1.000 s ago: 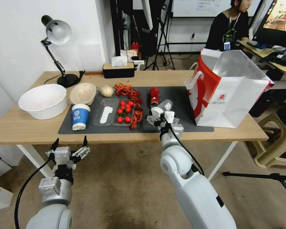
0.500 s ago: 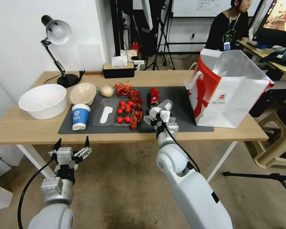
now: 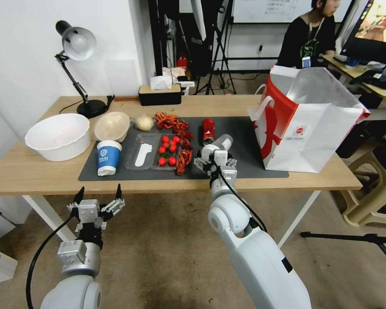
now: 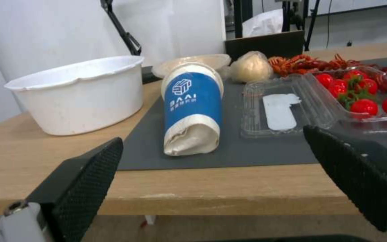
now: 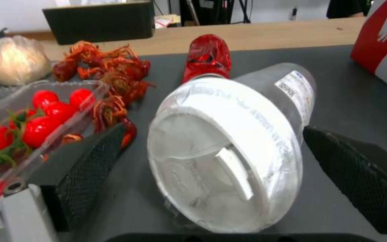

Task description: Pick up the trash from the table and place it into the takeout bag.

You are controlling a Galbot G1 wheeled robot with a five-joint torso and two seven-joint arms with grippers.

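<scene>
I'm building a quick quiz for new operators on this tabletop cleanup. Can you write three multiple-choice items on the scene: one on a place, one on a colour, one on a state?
1. Where is the right gripper?
A. At the lidded end of the clear plastic cup
B. Inside the takeout bag
C. Over the white tub

2. What colour is the crushed can?
A. Green
B. Red
C. Silver

3. How is the blue paper cup resting?
A. Upright
B. Stacked inside the tub
C. On its side on the dark mat

Answers: 1 A, its open fingers flank the lid. 2 B, red in both views. 3 C, the left wrist view shows it lying down.
</scene>
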